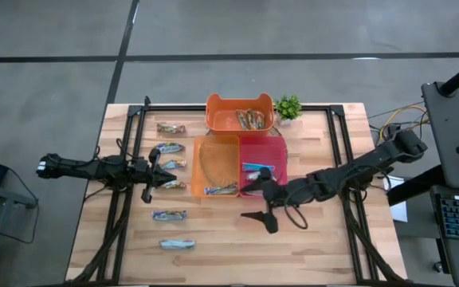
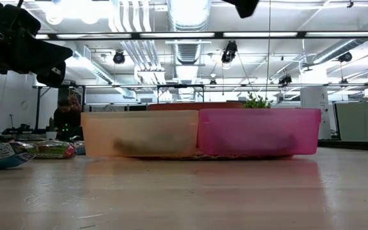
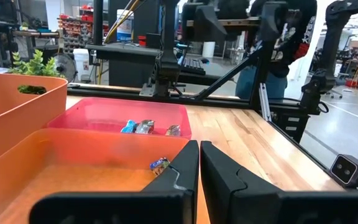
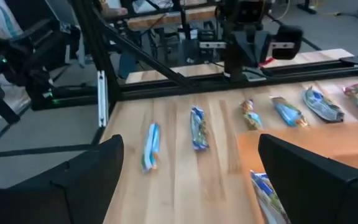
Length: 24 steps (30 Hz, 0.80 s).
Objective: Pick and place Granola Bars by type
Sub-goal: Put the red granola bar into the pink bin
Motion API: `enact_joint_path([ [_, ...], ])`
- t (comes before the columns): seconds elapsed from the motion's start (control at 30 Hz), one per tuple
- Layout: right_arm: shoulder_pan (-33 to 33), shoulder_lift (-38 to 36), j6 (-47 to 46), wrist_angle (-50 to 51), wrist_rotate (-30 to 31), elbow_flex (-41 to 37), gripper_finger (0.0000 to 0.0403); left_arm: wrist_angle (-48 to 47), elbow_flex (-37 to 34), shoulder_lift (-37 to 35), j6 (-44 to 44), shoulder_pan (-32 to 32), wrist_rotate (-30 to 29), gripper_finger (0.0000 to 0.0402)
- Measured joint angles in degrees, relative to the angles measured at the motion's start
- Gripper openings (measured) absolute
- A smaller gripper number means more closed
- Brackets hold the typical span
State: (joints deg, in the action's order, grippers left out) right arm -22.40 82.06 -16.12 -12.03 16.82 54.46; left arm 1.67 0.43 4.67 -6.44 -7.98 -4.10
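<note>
Several granola bars in blue-silver and brownish wrappers lie flat in a loose row on the table's left side (image 1: pixel 170 164) (image 4: pixel 197 127). One bar (image 1: pixel 221 190) lies in the pale orange bin (image 1: pixel 216 151), a blue one (image 1: pixel 253 170) in the pink bin (image 1: pixel 273 151), and some (image 1: pixel 249 119) in the far orange bin (image 1: pixel 217 108). My right gripper (image 1: pixel 263 198) (image 4: pixel 191 186) hangs open and empty above the near wall of the two bins. My left gripper (image 1: pixel 151 171) (image 3: pixel 199 180) is shut, level, among the bars on the left, pointing toward the bins.
A small green potted plant (image 1: pixel 288 106) stands right of the far orange bin. Black frame rails (image 1: pixel 130 127) run along the table's left and right sides. Bare wood (image 1: pixel 317 239) lies at the near right. Beyond the table is a workshop with people and equipment.
</note>
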Motion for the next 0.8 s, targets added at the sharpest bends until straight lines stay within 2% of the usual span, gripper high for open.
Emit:
enact_joint_path([
  [0.2, 1.23, -7.98, 1.32, -0.62, 3.73, -7.89, 0.0359, 0.00, -0.01, -0.02, 0.00, 0.01, 0.00, 0.0000],
  [0.57, 3.71, -23.20, 8.50, -7.21, 3.88, -23.55, 0.0359, 0.00, -0.02, 0.00, 0.00, 0.02, 0.00, 0.0000],
  [0.63, 3.71, -25.53, 9.15, -7.26, 2.66, -26.01, 0.0359, 0.00, -0.02, 0.00, 0.00, -0.01, 0.00, 0.0000],
  [0.8, 3.90, -30.91, 11.90, -7.21, -6.14, -31.74, 0.0359, 0.00, -0.01, -0.02, 0.00, 0.02, 0.00, 0.0000],
])
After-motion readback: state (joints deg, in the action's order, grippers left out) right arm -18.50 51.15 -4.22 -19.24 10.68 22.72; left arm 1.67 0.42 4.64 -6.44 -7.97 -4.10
